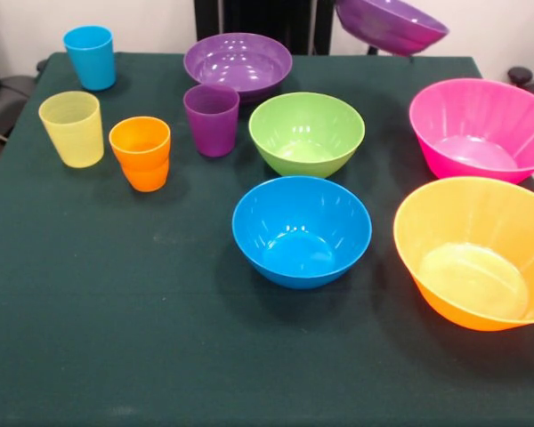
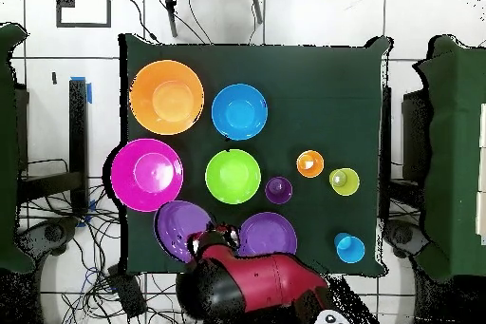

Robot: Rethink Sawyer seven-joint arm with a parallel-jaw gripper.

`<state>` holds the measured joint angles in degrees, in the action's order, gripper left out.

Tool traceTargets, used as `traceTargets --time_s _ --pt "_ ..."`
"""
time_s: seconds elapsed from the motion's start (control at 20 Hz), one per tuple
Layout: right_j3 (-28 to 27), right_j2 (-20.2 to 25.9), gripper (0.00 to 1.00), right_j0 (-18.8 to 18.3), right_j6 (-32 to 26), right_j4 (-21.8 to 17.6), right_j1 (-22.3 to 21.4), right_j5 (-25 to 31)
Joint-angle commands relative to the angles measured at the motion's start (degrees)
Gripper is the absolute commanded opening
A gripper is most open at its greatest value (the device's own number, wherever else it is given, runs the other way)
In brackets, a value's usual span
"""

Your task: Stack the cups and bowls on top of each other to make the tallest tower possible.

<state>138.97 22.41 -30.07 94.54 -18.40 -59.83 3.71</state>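
My gripper [image 2: 207, 241] is shut on the rim of a purple bowl [image 1: 392, 24] and holds it tilted in the air over the table's far edge. The second purple bowl [image 1: 238, 64], the green bowl [image 1: 306, 133], the blue bowl [image 1: 301, 230], the pink bowl [image 1: 481, 129] and the orange bowl [image 1: 476, 252] stand singly and upright on the table. The blue cup [image 1: 90, 56], yellow cup [image 1: 72, 128], orange cup [image 1: 141, 153] and purple cup [image 1: 211, 119] stand upright on the left. No tower shows in either view.
The table [image 1: 116, 338] has a dark green cloth. My red arm [image 2: 256, 282] reaches over its robot-side edge. Cables and dark chairs lie on the floor around the table.
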Motion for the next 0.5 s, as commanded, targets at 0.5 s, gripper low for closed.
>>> traceTargets --time_s 0.5 --pt "-11.88 -3.43 0.0 4.91 6.37 0.59 10.48 3.97"
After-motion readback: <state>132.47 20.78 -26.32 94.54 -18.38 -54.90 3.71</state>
